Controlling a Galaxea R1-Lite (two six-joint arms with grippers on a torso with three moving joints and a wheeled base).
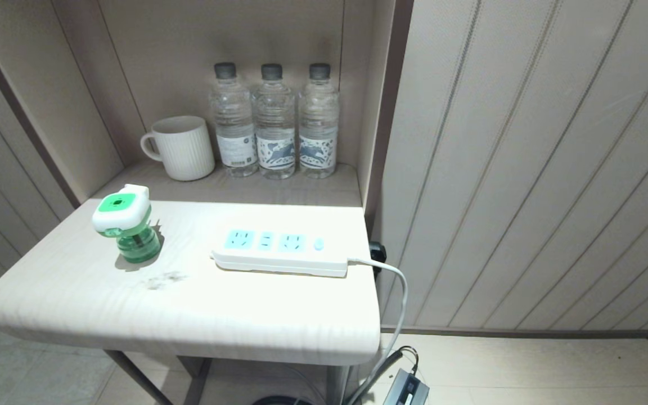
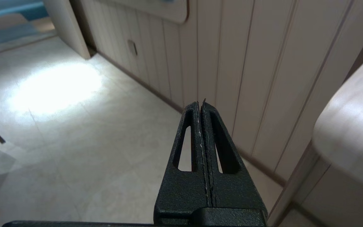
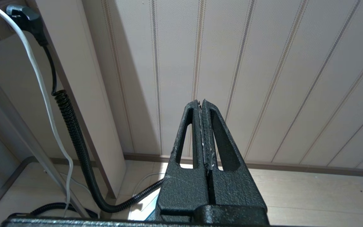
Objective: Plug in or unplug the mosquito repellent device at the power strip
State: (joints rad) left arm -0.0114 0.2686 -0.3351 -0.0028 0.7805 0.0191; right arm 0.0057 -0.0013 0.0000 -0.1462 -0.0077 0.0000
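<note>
On the pale table (image 1: 200,304), toward its left side, the mosquito repellent device (image 1: 127,224) is standing upright on its green bottle, unplugged and well apart from the power strip (image 1: 280,253), which is lying flat to its right with three light-blue socket faces turned upward and its white cord (image 1: 397,292) dropping off the right edge. Farther back, a white mug (image 1: 180,147) and three water bottles (image 1: 273,121) are sitting against the far wall.

Neither of my arms is showing in the head view. My left gripper (image 2: 201,105) is hanging below and left of the table edge, fingers pressed together and holding nothing; my right gripper (image 3: 201,104) is parked low beside the wall panels, likewise closed and empty.

Judging from this layout, the step in hand is plugging in. To do it well, I am planning to spread my left fingers before rising above the tabletop, take the device by its white head rather than the slippery bottle, tip it so the prongs face down, and line them squarely over the nearest socket before pressing. The strip is lying loose, so a slanted push is likely to slide it.
</note>
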